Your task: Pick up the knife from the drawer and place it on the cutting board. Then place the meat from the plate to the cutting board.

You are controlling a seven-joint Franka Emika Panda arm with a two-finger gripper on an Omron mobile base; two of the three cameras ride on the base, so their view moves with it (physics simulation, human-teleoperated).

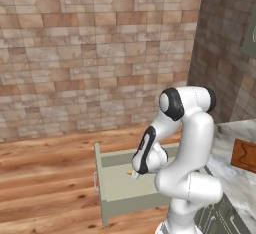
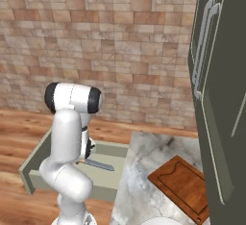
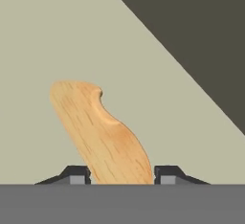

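The sage-green drawer (image 1: pixel 112 187) stands pulled open, its pale inside showing. The knife (image 3: pixel 103 132) lies on the drawer floor; its tan wooden handle runs up between my two finger tips, and its grey-blue blade (image 2: pixel 101 165) points toward the counter. My gripper (image 3: pixel 122 176) reaches down into the drawer (image 2: pixel 36 167), its pads pressed against both sides of the handle. The reddish-brown cutting board (image 2: pixel 185 185) lies on the counter to the right. A sliver of the white plate (image 2: pixel 161 220) shows at the bottom edge. The meat is out of view.
The marble counter (image 2: pixel 144 171) runs beside the drawer. A tall dark cabinet (image 2: pixel 221 99) with long handles stands at the right. A brick wall (image 1: pixel 90 53) and wooden floor (image 1: pixel 45 178) lie beyond the drawer. My own arm hides part of the drawer.
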